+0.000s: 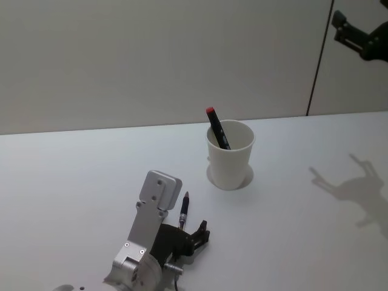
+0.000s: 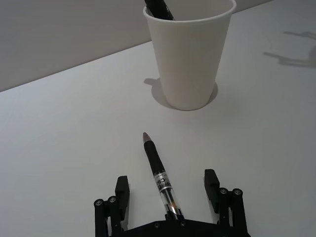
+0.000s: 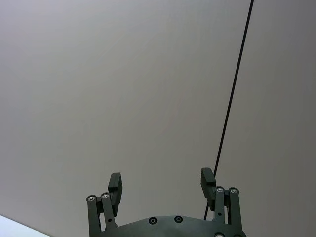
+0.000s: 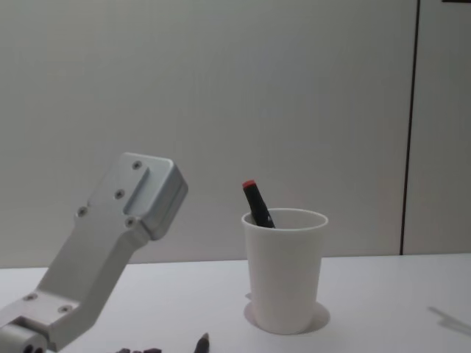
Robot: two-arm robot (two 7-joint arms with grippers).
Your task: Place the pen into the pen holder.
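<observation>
while my right hand (image 3: 161,174) hangs released above the worktop's (image 1: 73,176) right edge, my left hand (image 2: 167,177), released, straddles the pen (image 2: 157,170) near the front edge; the pen holder (image 1: 230,159) stands nearer the far edge.

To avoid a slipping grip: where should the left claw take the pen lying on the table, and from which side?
Probably take the pen at the middle of its barrel, from above, fingers across its length. It lies flat and thin, tip toward the cup, and the open left claw straddles its rear part. The right claw is raised, open.
</observation>
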